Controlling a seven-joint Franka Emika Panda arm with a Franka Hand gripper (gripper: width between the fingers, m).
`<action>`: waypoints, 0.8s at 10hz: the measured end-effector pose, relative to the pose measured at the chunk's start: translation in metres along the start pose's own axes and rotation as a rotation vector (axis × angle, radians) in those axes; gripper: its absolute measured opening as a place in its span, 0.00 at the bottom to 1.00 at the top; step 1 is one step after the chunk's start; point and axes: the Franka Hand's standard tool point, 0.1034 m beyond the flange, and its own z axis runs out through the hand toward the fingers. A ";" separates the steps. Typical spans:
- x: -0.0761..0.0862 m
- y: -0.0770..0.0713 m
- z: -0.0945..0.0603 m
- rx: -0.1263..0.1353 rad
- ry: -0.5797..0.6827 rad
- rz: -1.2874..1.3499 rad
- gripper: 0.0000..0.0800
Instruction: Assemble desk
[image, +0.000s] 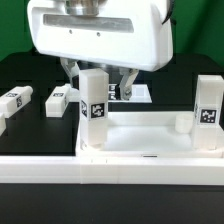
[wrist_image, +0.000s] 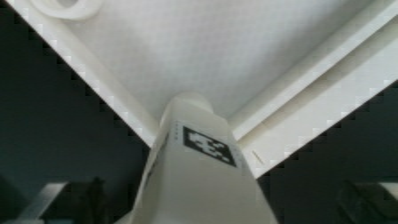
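The gripper (image: 100, 82) hangs low over the near corner of the desk top (image: 150, 138) on the exterior view's left, its fingers (image: 126, 82) spread wide on either side of an upright leg (image: 94, 108) and closed on nothing. That leg stands in the corner socket of the desk top, tag facing the camera, and the fingers flank its upper part with a visible gap at least on the exterior view's right; whether the other finger brushes the leg cannot be told, since the leg hides it. In the wrist view the same leg (wrist_image: 196, 160) rises straight toward the camera with its tag plain on the face, and the pale inner floor and raised rim of the desk top (wrist_image: 196, 50) spread beyond it. A second leg (image: 208, 112) stands upright at the corner on the exterior view's right. Two more legs lie loose on the black table (image: 40, 135) at the exterior view's left: one (image: 57, 99) just behind the desk top, the other (image: 14, 102) near the edge of the picture. The marker board (image: 135, 93) lies flat behind the gripper.
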 end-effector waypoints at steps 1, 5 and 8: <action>0.000 0.001 0.000 -0.001 0.000 -0.113 0.81; 0.007 0.012 -0.001 -0.071 0.010 -0.654 0.81; 0.008 0.011 -0.001 -0.078 0.008 -0.865 0.81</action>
